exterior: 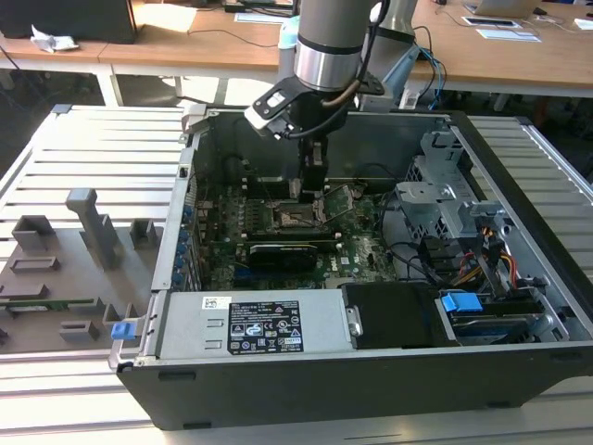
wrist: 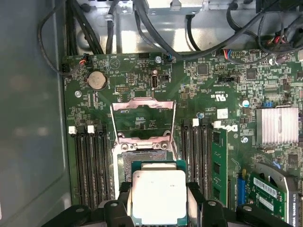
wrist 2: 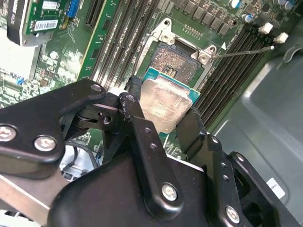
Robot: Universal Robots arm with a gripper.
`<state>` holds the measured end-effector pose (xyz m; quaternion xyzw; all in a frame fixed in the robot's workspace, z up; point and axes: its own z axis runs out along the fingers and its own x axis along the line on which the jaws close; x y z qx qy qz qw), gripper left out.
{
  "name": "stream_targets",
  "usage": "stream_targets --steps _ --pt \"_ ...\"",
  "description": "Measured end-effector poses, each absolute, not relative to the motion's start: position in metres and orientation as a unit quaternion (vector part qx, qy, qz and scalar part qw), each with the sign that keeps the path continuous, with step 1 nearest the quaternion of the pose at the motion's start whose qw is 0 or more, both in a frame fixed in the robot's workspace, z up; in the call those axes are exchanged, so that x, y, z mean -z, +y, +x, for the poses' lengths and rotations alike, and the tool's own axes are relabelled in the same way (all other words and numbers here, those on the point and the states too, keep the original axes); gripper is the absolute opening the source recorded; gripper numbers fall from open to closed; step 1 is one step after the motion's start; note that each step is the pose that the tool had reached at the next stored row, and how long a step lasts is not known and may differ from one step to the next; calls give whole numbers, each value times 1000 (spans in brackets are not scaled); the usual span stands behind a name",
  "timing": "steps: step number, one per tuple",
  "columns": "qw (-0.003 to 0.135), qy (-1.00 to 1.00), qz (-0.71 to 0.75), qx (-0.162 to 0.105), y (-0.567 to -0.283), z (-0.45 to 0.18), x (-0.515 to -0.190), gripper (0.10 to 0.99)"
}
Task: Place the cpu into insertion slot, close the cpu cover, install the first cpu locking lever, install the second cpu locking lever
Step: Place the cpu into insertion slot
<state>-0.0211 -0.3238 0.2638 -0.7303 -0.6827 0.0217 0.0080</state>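
Note:
My gripper (wrist: 158, 201) is shut on the cpu (wrist: 158, 195), a square chip with a silver top, held flat by two opposite edges between black fingers (wrist: 194, 201). In the second wrist view the cpu (wrist 2: 165, 105) hangs beside and slightly over one edge of the insertion slot (wrist 2: 176, 64), apart from it. The insertion slot (wrist: 142, 158) is a dark bare socket with a silver rim. The cpu cover (wrist: 143, 101) stands swung open at its far side. A thin locking lever (wrist 2: 241, 51) sticks out free. In the exterior view the gripper (exterior: 313, 190) reaches down inside the case above the slot (exterior: 295, 215).
Black memory slots (wrist: 90, 165) flank the socket, with one green memory card (wrist: 218, 161) fitted. A finned heat sink (wrist: 277, 125) and cables (wrist: 142, 28) lie nearby. The case walls, a power supply (exterior: 259, 324) and a drive cage (exterior: 445, 195) box in the motherboard. Grey fixtures (exterior: 83, 232) sit on the exterior view's left.

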Motion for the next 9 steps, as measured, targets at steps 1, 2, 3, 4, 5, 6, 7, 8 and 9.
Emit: stream_targets --steps 1,2,3,4,5,6,7,8,9 --pt "8 -680 -733 -22 -324 -21 -264 541" --pt "8 -674 -738 -22 -324 -21 -264 541" --pt "8 -669 -743 -22 -324 -21 -264 541" --pt "8 -665 -746 -22 -324 -21 -264 541" --pt "7 -661 -750 -23 -324 -21 -264 541" --pt "7 -657 -754 -23 -324 -21 -264 541" --pt "7 -653 -757 -23 -324 -21 -264 541" --pt "7 -649 -760 -23 -324 -21 -264 541" --pt "7 -646 -763 -23 -324 -21 -264 541"
